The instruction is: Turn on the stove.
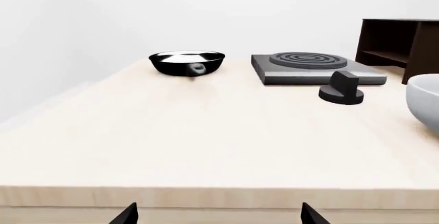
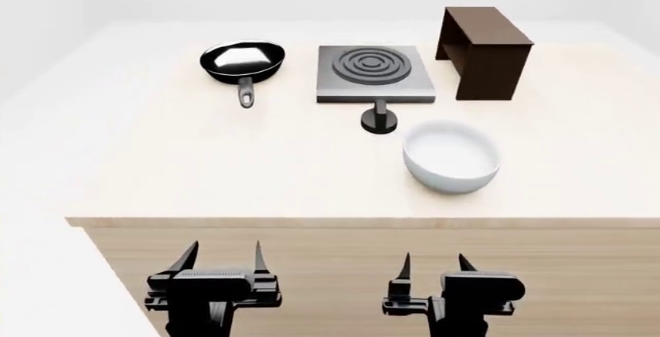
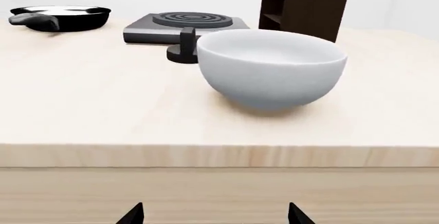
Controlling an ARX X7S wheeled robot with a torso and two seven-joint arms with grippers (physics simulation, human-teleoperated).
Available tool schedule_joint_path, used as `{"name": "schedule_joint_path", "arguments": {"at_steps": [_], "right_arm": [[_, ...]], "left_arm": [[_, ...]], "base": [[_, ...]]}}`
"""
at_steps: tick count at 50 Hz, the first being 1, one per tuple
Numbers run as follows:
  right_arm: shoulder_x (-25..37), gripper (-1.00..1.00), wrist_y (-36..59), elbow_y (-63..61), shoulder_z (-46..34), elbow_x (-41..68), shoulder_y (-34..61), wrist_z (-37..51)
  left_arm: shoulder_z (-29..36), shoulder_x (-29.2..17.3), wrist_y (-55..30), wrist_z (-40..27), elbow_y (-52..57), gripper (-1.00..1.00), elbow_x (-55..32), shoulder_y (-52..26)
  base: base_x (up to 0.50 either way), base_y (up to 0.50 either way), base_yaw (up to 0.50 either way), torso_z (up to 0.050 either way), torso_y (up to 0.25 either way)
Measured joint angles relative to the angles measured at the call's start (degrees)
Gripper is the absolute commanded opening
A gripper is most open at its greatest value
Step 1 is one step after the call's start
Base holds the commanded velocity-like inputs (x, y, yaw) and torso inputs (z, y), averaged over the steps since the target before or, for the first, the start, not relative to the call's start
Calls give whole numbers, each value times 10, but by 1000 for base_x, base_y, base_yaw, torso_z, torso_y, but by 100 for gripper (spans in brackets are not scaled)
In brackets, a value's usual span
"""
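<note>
Just in front of the stove point(image 2: 373, 73) stands its knob point(image 2: 379, 117); nearer lies an empty white bowl point(image 2: 450, 156). Left gripper point(image 2: 219, 263) and right gripper point(image 2: 433, 268) hang with fingers apart.

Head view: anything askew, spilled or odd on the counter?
Nothing stands out. The pan, stove, knob, bowl and shelf all sit upright and apart on the counter, with no spill. The knob stands off the stove, in front of it. Both grippers, left and right, hang open below the counter edge.
</note>
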Motion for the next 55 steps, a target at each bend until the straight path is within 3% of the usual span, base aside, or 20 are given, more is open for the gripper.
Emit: {"name": "schedule_joint_path", "arguments": {"at_steps": [12,40,55], "right_arm": [[1,100,0,3,-3,6,2,3],[9,100,18,-8,-11,12,6,18],[26,100,93,-93,-18,13,7,35]], "left_arm": [[4,-4,1,-2,-3,100,-1,-1],[13,-9,0,-10,-7,100,-3,-5],[20,-10,0,-9,-18,100,-6,-11]], "base": [[0,472,0,0,0],[0,1,0,0,0],[0,0,0,0,0]]}}
